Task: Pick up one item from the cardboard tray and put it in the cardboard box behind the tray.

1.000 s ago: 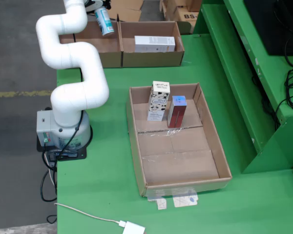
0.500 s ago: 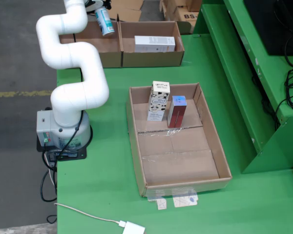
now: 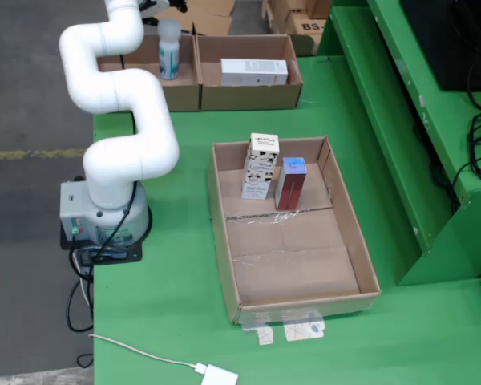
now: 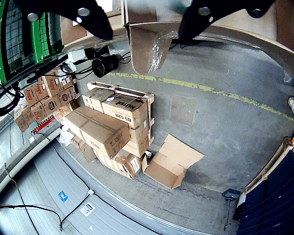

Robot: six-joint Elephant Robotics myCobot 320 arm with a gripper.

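Behind the cardboard tray (image 3: 224, 241), on the green bench (image 3: 184, 265), stand two cardboard boxes; the left box (image 3: 144, 84) holds a white bottle (image 3: 169, 50) standing upright, with the arm (image 3: 120, 96) reaching over it, and the right box (image 3: 252, 92) holds a flat white carton (image 3: 254, 71). Two cartons stand upright at the tray's far end: a black-and-white carton (image 3: 260, 166) and, just beside it, a red carton (image 3: 290, 183). The pincer (image 4: 144, 24) shows best in the wrist view, its dark fingers (image 4: 90, 19) spread wide around nothing, a box wall and plastic film between them. Judging from this, the bottle seems already placed, so the sound move is to lift straight up clear of the box rim without brushing the bottle, then swing back toward the tray.
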